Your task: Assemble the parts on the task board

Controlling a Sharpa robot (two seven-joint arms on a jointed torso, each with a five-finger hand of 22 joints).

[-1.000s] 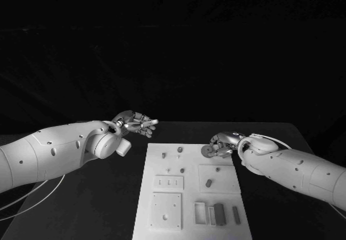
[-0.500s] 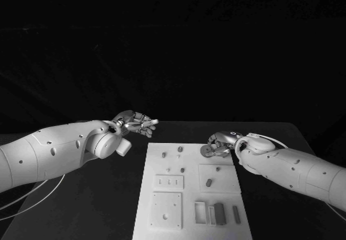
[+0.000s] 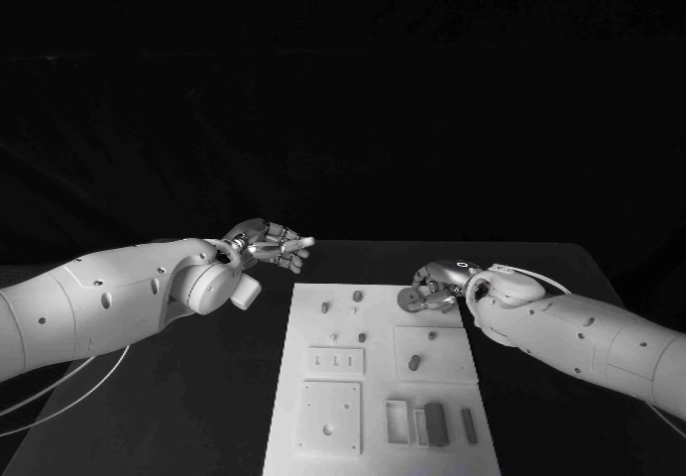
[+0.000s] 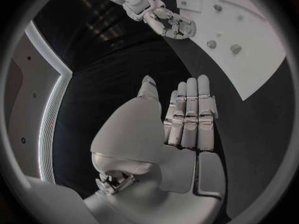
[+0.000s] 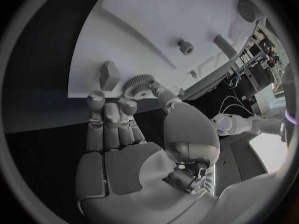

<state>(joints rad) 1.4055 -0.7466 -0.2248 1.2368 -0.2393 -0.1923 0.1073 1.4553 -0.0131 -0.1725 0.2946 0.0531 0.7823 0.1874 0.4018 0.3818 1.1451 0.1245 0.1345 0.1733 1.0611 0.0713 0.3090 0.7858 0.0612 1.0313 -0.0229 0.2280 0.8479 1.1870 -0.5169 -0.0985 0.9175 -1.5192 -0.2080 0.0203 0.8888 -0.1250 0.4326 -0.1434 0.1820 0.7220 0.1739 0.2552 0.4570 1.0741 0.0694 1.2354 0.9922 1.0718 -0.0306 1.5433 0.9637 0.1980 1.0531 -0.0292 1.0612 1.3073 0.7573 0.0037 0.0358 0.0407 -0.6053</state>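
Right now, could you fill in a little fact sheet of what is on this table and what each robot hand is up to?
surface: black table
task board: white plate lying in the middle of the table
parts: small pieces standing or lying on the board, among them a toothed gear at its far right corner
left robot hand: held off the board's far left corner, fingers straight, holding nothing
right robot hand: at the board's far right corner, fingertips at the gear; a firm grip cannot be told
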